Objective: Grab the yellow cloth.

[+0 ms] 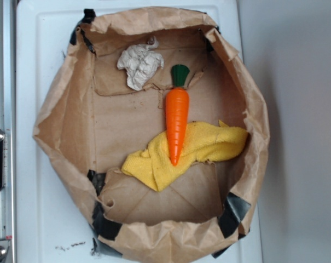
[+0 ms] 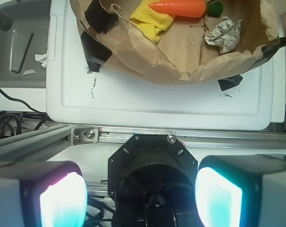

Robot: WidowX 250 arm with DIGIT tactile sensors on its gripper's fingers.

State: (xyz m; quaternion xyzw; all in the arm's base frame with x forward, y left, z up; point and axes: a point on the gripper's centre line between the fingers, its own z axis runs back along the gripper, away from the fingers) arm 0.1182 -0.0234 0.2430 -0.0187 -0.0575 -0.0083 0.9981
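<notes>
The yellow cloth (image 1: pixel 192 150) lies crumpled on the floor of a brown paper bag tray (image 1: pixel 64 118), right of centre. An orange toy carrot (image 1: pixel 176 123) with a green top rests across it, tip on the cloth. In the wrist view the cloth (image 2: pixel 152 19) and the carrot (image 2: pixel 178 7) show at the top edge, far off. My gripper (image 2: pixel 140 198) is open and empty, its two glowing pads wide apart, above the robot base and away from the bag. The gripper does not show in the exterior view.
An off-white crumpled paper wad (image 1: pixel 139 64) lies at the bag's back left; it also shows in the wrist view (image 2: pixel 223 34). The bag sits on a white board (image 2: pixel 157 99). An aluminium rail (image 2: pixel 133 137) and a black mount (image 2: pixel 152 165) lie below the gripper. The bag's walls stand raised all round.
</notes>
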